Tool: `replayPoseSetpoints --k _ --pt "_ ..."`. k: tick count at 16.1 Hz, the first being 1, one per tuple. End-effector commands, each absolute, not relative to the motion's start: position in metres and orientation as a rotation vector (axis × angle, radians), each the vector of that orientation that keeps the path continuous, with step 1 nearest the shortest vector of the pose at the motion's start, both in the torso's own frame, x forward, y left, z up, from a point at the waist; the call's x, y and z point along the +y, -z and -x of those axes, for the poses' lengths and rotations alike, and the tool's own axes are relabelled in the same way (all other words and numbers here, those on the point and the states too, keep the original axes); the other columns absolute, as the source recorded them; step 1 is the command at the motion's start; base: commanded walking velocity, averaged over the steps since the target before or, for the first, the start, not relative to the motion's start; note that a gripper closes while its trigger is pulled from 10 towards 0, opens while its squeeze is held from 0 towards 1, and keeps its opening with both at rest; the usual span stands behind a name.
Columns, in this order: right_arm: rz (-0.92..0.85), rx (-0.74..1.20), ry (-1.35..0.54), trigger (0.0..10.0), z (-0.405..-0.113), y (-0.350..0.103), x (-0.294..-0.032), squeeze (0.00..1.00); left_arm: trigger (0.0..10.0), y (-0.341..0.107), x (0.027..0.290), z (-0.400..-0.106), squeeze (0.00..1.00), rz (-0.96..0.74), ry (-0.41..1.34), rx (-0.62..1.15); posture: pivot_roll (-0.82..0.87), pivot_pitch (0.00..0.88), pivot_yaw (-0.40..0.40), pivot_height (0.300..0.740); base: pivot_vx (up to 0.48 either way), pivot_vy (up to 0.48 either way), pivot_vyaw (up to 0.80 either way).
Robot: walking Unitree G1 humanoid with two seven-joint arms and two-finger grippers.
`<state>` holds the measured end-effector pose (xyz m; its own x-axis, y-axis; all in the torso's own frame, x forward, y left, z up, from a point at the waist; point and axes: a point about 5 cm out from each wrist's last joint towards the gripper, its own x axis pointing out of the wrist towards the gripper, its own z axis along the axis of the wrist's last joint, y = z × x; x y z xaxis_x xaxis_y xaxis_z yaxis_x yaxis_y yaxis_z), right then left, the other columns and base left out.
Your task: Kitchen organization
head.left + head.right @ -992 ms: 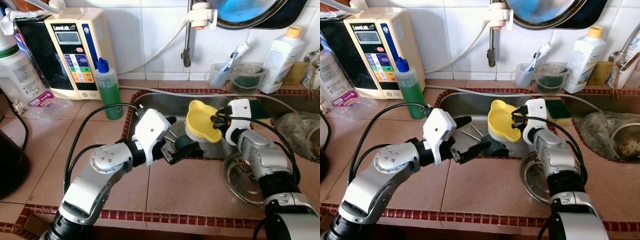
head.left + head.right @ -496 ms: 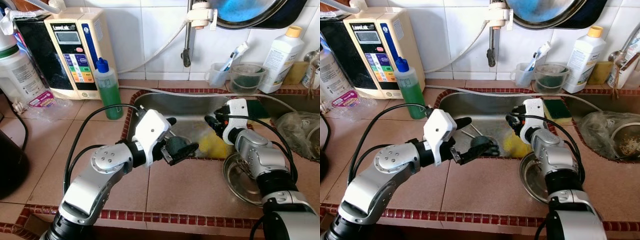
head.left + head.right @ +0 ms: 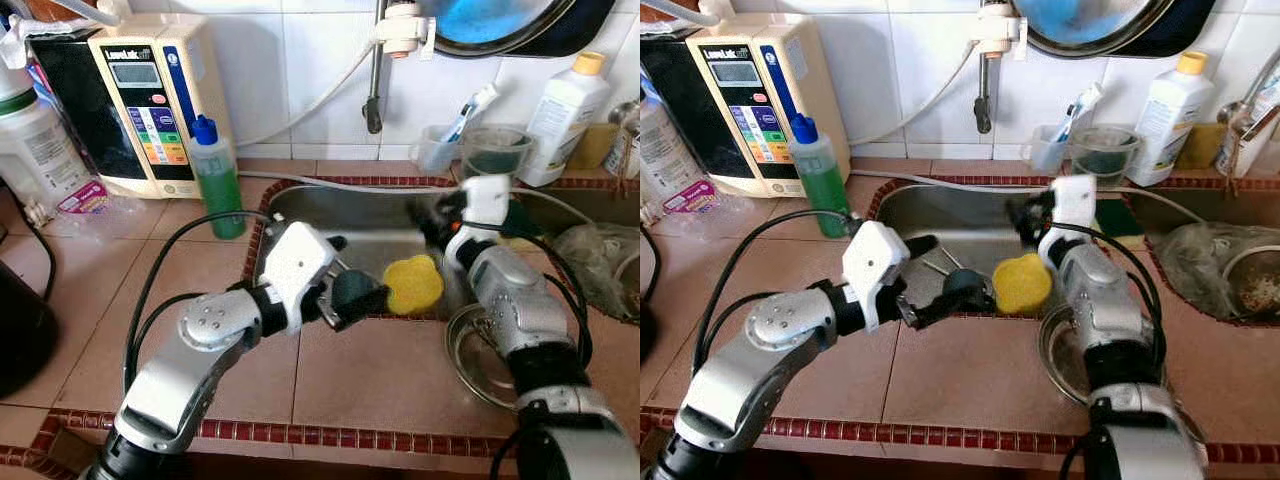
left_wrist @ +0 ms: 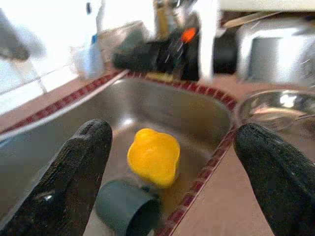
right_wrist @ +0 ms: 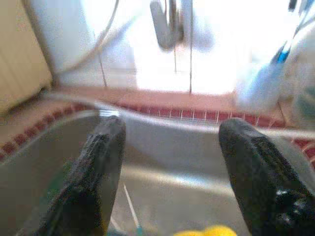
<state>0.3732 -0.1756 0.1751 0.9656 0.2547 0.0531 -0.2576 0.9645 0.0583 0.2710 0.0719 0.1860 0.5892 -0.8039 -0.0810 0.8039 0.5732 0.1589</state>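
In the sink (image 3: 330, 215), the yellow bowl (image 3: 413, 283) lies upside down just at 3 o'clock of the nearer left pincer (image 3: 350, 297), fingers apart around a dark cup (image 3: 350, 290); the right pincer (image 3: 432, 215), also apart, has let it drop and lifted toward 12 o'clock.

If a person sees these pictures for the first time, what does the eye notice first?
First, the bright yellow bowl lying in the steel sink, beside a dark green cup. Next, the two silver arms reaching over the sink: the left gripper open near the cup, the right gripper open above the basin. On the tiled wall side, a green soap bottle stands out.
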Motion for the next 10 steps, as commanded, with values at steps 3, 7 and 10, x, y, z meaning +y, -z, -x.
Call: replayPoseSetpoints --k 3,7,10 --pt "-0.106 -0.193 -0.217 10.0 -0.356 -0.180 -0.173 1.00 10.0 -0.181 0.090 -0.282 0.00 -0.182 0.810 -0.024 -0.11 0.018 0.050 0.740 0.000 0.000 0.00" --pt "-0.159 -0.313 -0.163 10.0 -0.336 -0.182 -0.168 1.00 10.0 -0.180 0.100 -0.291 0.00 -0.175 0.707 -0.070 -0.12 0.000 0.050 0.740 0.000 0.000 0.00" --pt "-0.164 -0.347 -0.183 10.0 -0.325 -0.185 -0.163 0.00 10.0 -0.183 0.104 -0.295 0.00 -0.154 0.691 -0.109 -0.12 0.000 0.050 0.740 0.000 0.000 0.00"
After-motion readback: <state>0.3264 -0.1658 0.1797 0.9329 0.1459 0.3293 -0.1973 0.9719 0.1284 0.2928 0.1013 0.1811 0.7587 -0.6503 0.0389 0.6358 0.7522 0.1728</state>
